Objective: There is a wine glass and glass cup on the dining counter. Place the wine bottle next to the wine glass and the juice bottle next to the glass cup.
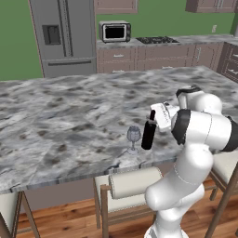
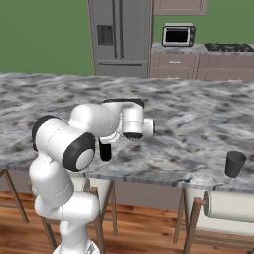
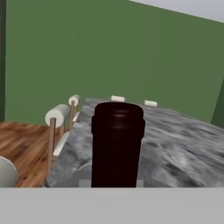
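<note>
The wine bottle, dark with a slim neck, stands upright over the near edge of the dining counter, just right of the clear stemmed wine glass. My gripper is shut on the bottle's neck from the right. Whether the bottle's base touches the counter I cannot tell. In the right base view my arm hides most of the bottle, and only the lower body of the wine bottle shows. The wine bottle looms close in the hand view. The dark glass cup stands far to the right near the counter edge. The juice bottle is out of view.
White-cushioned stools line the near side of the counter under its edge. Beyond the counter stand a grey fridge, a microwave and a stovetop on brown cabinets.
</note>
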You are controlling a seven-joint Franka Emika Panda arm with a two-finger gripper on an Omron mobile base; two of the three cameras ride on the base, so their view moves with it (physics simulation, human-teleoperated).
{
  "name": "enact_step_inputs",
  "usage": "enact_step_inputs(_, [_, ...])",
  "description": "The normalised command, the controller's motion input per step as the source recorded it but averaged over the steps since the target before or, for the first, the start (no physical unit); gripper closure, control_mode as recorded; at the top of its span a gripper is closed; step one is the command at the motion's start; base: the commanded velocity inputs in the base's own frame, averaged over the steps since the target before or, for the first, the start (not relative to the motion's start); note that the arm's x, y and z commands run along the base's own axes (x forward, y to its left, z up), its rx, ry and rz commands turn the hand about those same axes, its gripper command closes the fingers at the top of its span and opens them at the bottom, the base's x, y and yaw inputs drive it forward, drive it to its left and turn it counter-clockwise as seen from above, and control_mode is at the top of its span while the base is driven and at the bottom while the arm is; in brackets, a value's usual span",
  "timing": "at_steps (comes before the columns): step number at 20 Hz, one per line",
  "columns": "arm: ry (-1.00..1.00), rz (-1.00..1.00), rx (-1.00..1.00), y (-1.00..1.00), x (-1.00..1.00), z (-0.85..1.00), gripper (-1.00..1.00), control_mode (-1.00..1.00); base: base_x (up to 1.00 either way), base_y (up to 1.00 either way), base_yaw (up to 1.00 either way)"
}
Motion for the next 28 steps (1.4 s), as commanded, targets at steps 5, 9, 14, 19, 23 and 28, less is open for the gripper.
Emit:
enact_step_inputs(5, [0.0,0.0,-0.01,0.0,0.04,-0.24,1.0,-1.0,0.0,0.0,0.0])
enact_step_inputs(9, [0.0,0.0,-0.01,0.0,0.0,-0.31,1.0,-1.0,0.0,0.0,0.0])
enact_step_inputs(14, [0.0,0.0,-0.01,0.0,0.0,-0.33,-1.0,-1.0,0.0,0.0,0.0])
enact_step_inputs(19, [0.0,0.0,0.0,0.0,0.0,-0.25,-1.0,-1.0,0.0,0.0,0.0])
enact_step_inputs(23, [0.0,0.0,0.0,0.0,0.0,-0.11,-1.0,-1.0,0.0,0.0,0.0])
enact_step_inputs(28, [0.0,0.0,0.0,0.0,0.01,-0.07,-1.0,-1.0,0.0,0.0,0.0])
